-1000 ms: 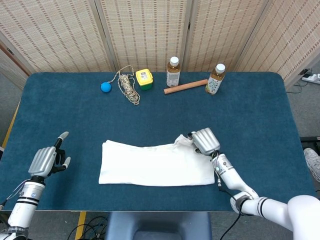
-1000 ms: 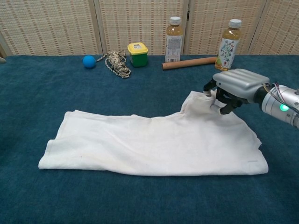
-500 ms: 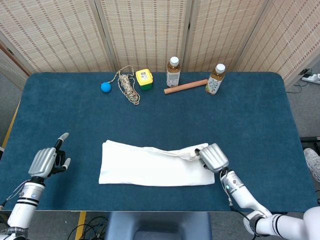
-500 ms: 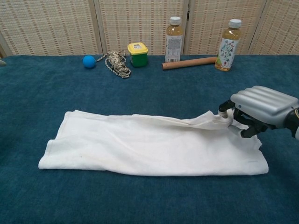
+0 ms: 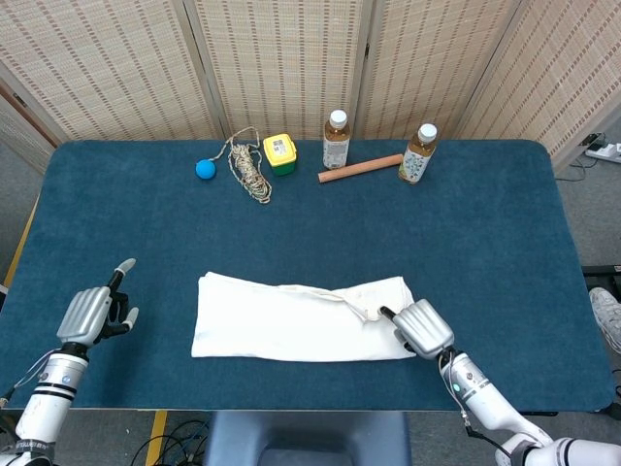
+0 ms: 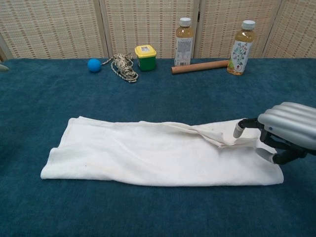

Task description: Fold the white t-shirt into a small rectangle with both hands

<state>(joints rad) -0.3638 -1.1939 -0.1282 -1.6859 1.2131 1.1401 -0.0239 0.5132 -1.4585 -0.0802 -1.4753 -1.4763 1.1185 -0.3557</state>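
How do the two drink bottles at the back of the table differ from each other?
The left bottle stands behind the wooden rod's left end, the right bottle at the rod's right end. In the chest view, the left bottle's label looks mostly white; the right bottle's carries a colourful print. Both are upright, white-capped, and hold amber liquid.

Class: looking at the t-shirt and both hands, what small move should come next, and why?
Probably the right hand should lift clear: the sleeve flap it rests on already lies folded onto the white t-shirt, now a long strip. The left hand waits off the cloth.
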